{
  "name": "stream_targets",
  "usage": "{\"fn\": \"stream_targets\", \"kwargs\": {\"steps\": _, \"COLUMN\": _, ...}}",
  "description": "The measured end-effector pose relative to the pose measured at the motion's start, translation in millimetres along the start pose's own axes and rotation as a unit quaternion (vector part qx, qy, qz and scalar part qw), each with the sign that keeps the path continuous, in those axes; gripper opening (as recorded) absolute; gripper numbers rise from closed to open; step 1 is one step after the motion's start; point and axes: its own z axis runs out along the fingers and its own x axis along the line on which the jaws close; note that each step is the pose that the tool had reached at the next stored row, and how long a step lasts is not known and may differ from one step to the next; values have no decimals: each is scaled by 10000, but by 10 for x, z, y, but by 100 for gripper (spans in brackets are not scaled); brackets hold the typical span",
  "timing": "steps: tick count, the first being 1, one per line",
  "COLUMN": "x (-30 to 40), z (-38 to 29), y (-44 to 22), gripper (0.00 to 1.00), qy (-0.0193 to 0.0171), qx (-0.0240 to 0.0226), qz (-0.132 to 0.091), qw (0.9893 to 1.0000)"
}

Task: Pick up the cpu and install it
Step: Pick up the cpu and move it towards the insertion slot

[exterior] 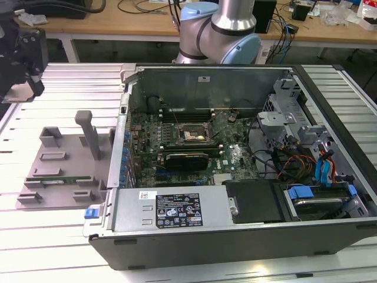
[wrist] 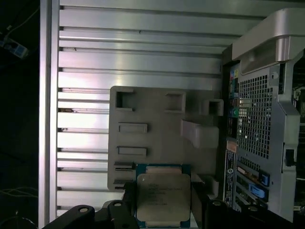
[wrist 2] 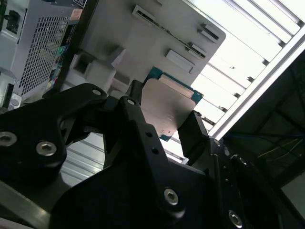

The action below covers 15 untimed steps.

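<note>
Exterior view: gripper (exterior: 26,82) raised at the exterior view's left, beyond the grey tray (exterior: 59,159) on the slatted table (exterior: 53,236), well apart from the open computer case (exterior: 235,177) and its black socket (exterior: 191,134). Second wrist view: fingers (wrist 2: 190,131) clamped on opposite edges of the cpu (wrist 2: 167,102), tray and table slats behind. First wrist view: cpu (wrist: 163,195) again pinched between the fingers, silver top and green rim showing, tray beyond, case just beside the tray

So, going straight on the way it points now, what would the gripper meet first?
Probably the grey fixture plate: the gripper, shut on the cpu, faces it in the first wrist view; depth is unclear.
</note>
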Motion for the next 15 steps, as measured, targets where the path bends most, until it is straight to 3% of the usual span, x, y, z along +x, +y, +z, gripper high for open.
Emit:
{"fn": "stream_targets", "kwargs": {"steps": 5, "x": -246, "z": 10, "y": -9, "gripper": 55, "qy": 0, "qx": 0, "qz": 0, "qw": 10000}}
{"fn": "stream_targets", "kwargs": {"steps": 9, "x": -357, "z": 13, "y": -13, "gripper": 55, "qy": 0, "qx": 0, "qz": 0, "qw": 10000}}
{"fn": "stream_targets", "kwargs": {"steps": 15, "x": -591, "z": 21, "y": -21, "gripper": 55, "qy": 0, "qx": 0, "qz": 0, "qw": 10000}}
